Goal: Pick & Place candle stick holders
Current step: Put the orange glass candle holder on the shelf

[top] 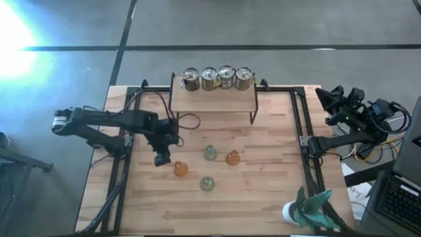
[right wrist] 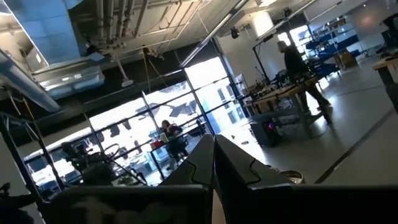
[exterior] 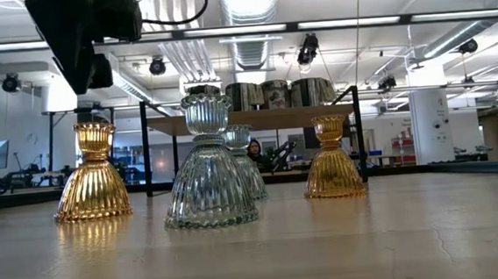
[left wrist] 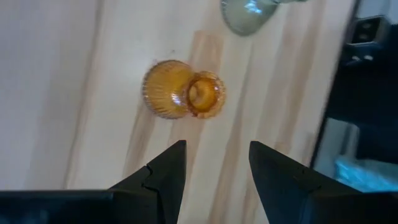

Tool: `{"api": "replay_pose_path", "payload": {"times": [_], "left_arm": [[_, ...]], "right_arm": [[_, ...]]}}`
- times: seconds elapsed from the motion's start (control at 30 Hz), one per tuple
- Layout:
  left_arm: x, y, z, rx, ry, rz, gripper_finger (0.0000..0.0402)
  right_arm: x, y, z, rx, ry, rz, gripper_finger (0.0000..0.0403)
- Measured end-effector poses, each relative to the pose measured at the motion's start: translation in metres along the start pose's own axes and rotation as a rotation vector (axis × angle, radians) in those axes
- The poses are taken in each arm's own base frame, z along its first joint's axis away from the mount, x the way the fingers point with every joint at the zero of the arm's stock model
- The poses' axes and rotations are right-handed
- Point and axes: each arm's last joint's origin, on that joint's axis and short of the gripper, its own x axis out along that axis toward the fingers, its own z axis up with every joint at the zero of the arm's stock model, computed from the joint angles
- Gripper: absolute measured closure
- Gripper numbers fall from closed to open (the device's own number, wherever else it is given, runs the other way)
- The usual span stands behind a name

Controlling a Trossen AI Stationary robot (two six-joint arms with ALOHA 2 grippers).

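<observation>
Four silvery mottled cups stand in a row on top of a small shelf at the table's far middle; they also show in the low view. Four glass holders stand upright on their flared bases: an amber one, a second amber one, and two pale green ones. My left gripper is open and empty above the table, just left of the first amber holder. My right gripper is shut and empty at the table's right edge.
A white pot with teal leaves stands at the near right corner. Black frame rails run along the table's left and right sides. Cables lie by the shelf's left leg. Bare wood lies near the front edge.
</observation>
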Motion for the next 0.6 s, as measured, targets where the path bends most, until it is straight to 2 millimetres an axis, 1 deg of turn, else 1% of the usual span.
{"api": "replay_pose_path", "payload": {"times": [0.23, 0.47, 0.6], "left_arm": [[0.008, -0.014, -0.004, -0.153, -0.071, 0.114, 0.0223], [0.014, -0.04, -0.019, -0.085, -0.101, 0.165, 0.0223], [0.02, -0.053, -0.029, -0.068, -0.142, 0.231, 0.0223]], "right_arm": [[0.0, 0.0, 0.0, -0.03, -0.002, -0.009, 0.0394], [0.0, 0.0, 0.0, -0.054, 0.001, -0.009, 0.0394], [0.0, 0.0, 0.0, -0.063, 0.001, -0.008, 0.0394]]}}
